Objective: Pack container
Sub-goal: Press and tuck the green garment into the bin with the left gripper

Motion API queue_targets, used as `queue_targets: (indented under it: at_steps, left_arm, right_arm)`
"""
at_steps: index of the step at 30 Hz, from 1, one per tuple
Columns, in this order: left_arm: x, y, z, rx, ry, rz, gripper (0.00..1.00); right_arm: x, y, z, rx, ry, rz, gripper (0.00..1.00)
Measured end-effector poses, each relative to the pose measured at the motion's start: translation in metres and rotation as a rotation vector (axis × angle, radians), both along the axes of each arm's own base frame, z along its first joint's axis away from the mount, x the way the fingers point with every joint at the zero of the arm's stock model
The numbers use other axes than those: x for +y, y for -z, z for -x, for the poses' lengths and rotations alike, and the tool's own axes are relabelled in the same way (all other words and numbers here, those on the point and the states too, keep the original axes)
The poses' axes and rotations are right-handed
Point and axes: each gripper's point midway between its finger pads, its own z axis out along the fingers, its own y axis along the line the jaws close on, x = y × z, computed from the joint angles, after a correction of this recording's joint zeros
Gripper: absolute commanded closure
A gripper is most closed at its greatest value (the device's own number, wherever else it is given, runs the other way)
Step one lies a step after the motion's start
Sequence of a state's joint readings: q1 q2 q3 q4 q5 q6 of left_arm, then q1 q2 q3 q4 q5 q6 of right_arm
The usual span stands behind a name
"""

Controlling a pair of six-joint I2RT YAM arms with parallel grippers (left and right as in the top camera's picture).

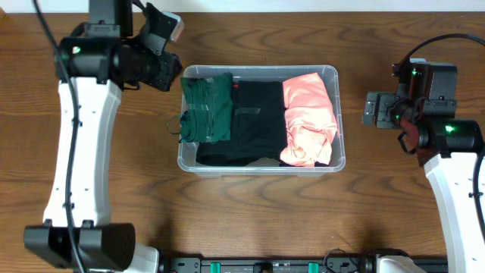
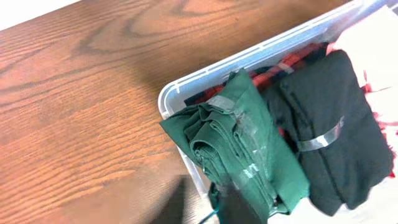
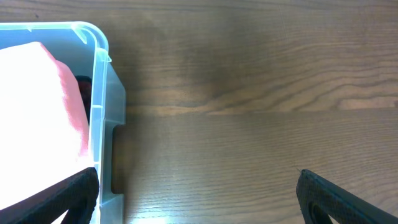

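The clear rectangular plastic container (image 1: 261, 67) sits at the middle of the brown wooden bench (image 1: 258, 220), its long sides running left to right. It is packed with cloth. A dark green folded garment (image 1: 206, 110) fills the left end, and part of it hangs out over the left rim. Beside it lies a black folded garment (image 1: 256, 114) with a clear band across it. A salmon-pink crumpled garment (image 1: 308, 117) takes up the right end. In the left wrist view a red plaid cloth (image 2: 292, 62) shows from under the green and black pieces, against the far wall.

The left claw (image 1: 165, 72) hangs just off the container's far left corner, over the bench. Its fingers are hidden in the overhead view and do not show clearly in its own camera, but it is nearly closed.

The right claw (image 3: 199, 198) is over bare bench just to the right of the container. Its two dark fingers (image 3: 329, 199) are spread wide with nothing between them, and the left one is close to the container's right wall.
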State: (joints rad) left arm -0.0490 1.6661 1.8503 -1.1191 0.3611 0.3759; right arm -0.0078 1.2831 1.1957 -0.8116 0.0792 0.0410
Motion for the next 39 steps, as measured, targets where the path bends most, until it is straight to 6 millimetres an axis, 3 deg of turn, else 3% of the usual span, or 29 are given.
queue_targets:
  at_steps: [4, 14, 21, 39]
  left_arm:
    - [-0.007, 0.016, 0.004, 0.063, -0.014, 0.012, 0.94]
    - [-0.047, 0.116, 0.013, 0.291, 0.061, -0.011, 0.94]
    - [-0.052, 0.174, 0.005, 0.385, 0.049, -0.018, 0.94]
    - [-0.052, 0.190, 0.002, 0.361, 0.037, -0.115, 0.94]
  right_arm:
    - [0.000, 0.000, 0.000, 0.000, -0.001, 0.000, 0.01]
    - [0.000, 0.000, 0.000, 0.000, 0.000, 0.000, 0.01]
    - [0.000, 0.000, 0.000, 0.002, 0.000, 0.000, 0.01]
    - [0.000, 0.001, 0.001, 0.007, -0.001, 0.000, 0.01]
